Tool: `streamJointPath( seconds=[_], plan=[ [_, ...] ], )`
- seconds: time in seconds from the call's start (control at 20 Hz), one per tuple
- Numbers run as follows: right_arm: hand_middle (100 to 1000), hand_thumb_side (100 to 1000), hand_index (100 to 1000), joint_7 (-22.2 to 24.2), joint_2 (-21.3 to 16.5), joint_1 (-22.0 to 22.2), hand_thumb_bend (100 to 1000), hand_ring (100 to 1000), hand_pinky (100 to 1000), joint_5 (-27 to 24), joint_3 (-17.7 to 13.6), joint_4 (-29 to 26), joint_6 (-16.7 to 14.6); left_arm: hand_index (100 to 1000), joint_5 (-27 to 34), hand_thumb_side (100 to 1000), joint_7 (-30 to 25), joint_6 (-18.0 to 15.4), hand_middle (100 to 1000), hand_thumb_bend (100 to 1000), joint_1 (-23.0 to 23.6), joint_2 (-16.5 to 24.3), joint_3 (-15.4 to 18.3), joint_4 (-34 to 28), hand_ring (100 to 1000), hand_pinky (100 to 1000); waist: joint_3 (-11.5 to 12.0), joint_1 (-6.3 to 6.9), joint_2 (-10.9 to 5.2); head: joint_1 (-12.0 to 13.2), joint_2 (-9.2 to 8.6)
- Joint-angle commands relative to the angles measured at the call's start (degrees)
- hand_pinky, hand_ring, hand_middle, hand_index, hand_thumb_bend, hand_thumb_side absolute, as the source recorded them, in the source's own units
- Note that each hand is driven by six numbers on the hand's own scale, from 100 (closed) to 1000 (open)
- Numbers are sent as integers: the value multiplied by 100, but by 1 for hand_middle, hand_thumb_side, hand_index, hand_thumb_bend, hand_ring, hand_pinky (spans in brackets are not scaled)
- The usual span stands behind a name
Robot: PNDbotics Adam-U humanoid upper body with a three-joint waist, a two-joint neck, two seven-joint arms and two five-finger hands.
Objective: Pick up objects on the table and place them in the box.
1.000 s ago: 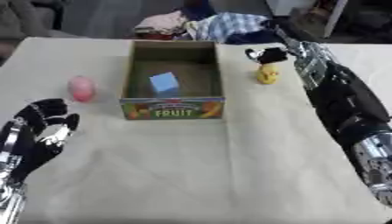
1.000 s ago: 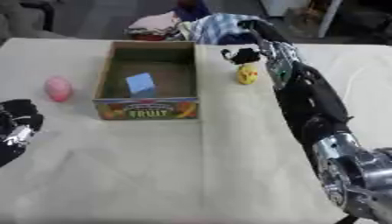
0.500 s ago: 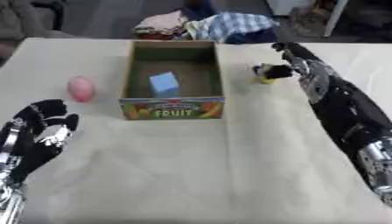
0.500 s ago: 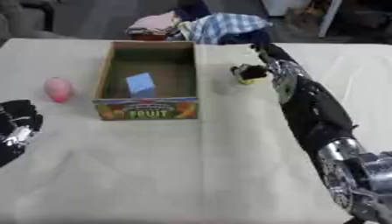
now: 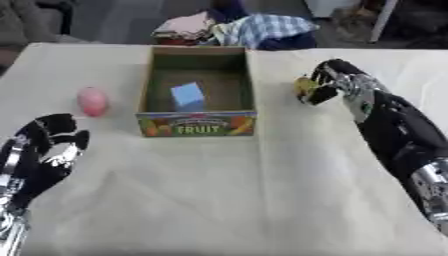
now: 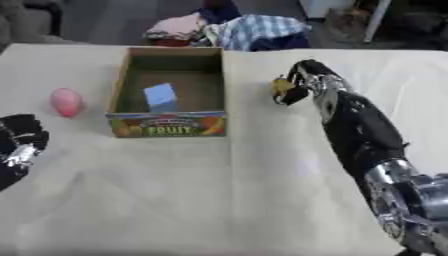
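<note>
Soft even light, faint shadows, overall blur, no glare

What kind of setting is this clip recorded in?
Probably a lab or demo room set up for tabletop sorting practice, not a home kitchen. A cloth-covered table holds a cardboard fruit box, a heap of clothes lies beyond the far edge, and bare floor shows behind it.

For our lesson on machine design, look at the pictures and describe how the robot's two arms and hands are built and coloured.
Both arms are mostly black. The right arm has a bulky glossy black forearm shell, a shiny silver joint near the lower corner and silver metal at the wrist. The right hand has slim black segmented fingers. The left hand is black with silvery glints along its segmented fingers. No cables are discernible.
</note>
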Motion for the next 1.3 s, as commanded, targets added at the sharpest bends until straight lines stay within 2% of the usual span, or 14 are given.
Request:
streamJointPath(
  seconds=[0.05, 0.2, 0.35, 0.45, 0.9, 1.3],
  plan=[
    [367, 159, 459, -368, -101, -94, 399, 639, 645, 210, -40, -183, 21, 756, -2, 369, 21, -5, 665, 412, -47, 119, 42, -105, 755, 753, 3, 22, -77, 16, -76],
    [294, 100, 381, -847, -77, -88, 374, 579, 591, 259, -71, -281, 3, 756, -1, 371, 25, -2, 666, 411, -50, 118, 45, -105, 755, 753, 6, 23, -77, 16, -84],
    [270, 100, 358, -1286, -56, -112, 357, 553, 570, 231, -55, -492, -146, 756, -4, 371, 28, 0, 666, 410, -50, 122, 48, -108, 756, 753, 2, 25, -79, 26, -93],
    [269, 100, 357, -1418, -34, -150, 351, 550, 569, 182, -14, -696, -309, 756, -5, 371, 27, 2, 666, 409, -52, 121, 48, -109, 756, 753, -4, 22, -82, 24, -92],
    [281, 100, 370, -1250, 423, -394, 330, 554, 576, 95, 284, -1502, -988, 756, -10, 367, -3, 0, 666, 408, -52, 123, 24, -104, 757, 753, 38, 16, -125, -14, -81],
    [304, 112, 400, -1046, 1107, -501, 321, 568, 590, 351, 464, -1536, -1252, 757, 7, 366, -41, -1, 667, 408, -76, 103, -11, -103, 757, 753, 143, 35, -145, -109, -63]
  ],
)
